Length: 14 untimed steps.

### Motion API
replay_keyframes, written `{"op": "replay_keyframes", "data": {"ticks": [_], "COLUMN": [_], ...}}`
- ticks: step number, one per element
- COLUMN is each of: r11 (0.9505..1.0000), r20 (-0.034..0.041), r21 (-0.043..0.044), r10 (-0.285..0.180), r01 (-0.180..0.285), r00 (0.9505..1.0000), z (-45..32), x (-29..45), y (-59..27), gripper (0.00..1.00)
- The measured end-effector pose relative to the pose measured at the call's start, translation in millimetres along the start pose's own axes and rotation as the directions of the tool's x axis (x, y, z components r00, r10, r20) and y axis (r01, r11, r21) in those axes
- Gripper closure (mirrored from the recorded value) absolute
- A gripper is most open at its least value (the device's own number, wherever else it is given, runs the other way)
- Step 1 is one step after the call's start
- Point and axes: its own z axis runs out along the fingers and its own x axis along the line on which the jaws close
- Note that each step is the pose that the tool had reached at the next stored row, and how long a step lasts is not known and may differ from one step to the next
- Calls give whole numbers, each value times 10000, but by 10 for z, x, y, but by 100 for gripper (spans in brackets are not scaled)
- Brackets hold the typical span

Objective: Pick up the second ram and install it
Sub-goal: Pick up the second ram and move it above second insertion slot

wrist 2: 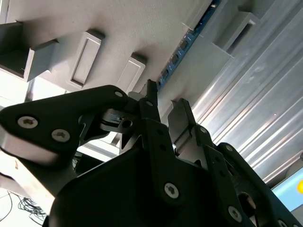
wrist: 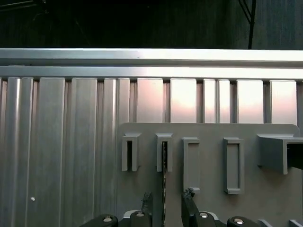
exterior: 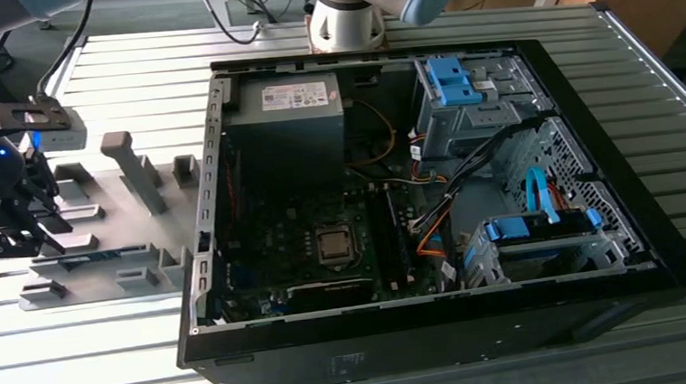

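Note:
The second ram (wrist: 164, 163) stands on edge in a slot of the grey holder plate (wrist: 208, 132), a thin dark strip in the first wrist view. In the second wrist view the ram (wrist 2: 182, 47) is a blue-green strip with dark chips running toward the fingers. In the exterior view the ram (exterior: 100, 255) lies along the plate's near side. My gripper (wrist: 167, 196) is open, one fingertip (wrist: 147, 198) on each side of the stick and neither touching it. The same gripper (wrist 2: 165, 101) (exterior: 13, 235) hangs over the plate at the exterior view's left.
An open black computer case (exterior: 637, 253) lies at the centre, with motherboard (exterior: 322, 248), power supply (exterior: 283, 115) and blue drive brackets (exterior: 539, 228). Grey holder blocks (exterior: 136, 170) rise from the plate. The table is ribbed aluminium (wrist: 57, 142). The arm's base (exterior: 349, 19) stands behind the case.

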Motion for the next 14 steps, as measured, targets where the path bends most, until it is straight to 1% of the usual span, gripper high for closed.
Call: {"op": "replay_keyframes", "data": {"ticks": [2, 4, 11, 14], "r11": [10000, 10000, 10000, 10000], "r20": [-25, -32, -34, -33], "r21": [0, 4, 9, 39], "r10": [0, -1, -1, -12], "r01": [0, 1, 1, 12], "r00": [10000, 10000, 10000, 10000], "z": [14, 25, 146, 184], "x": [0, 0, 2, 2], "y": [0, 0, -1, -2], "gripper": [63, 63, 63, 63]}}
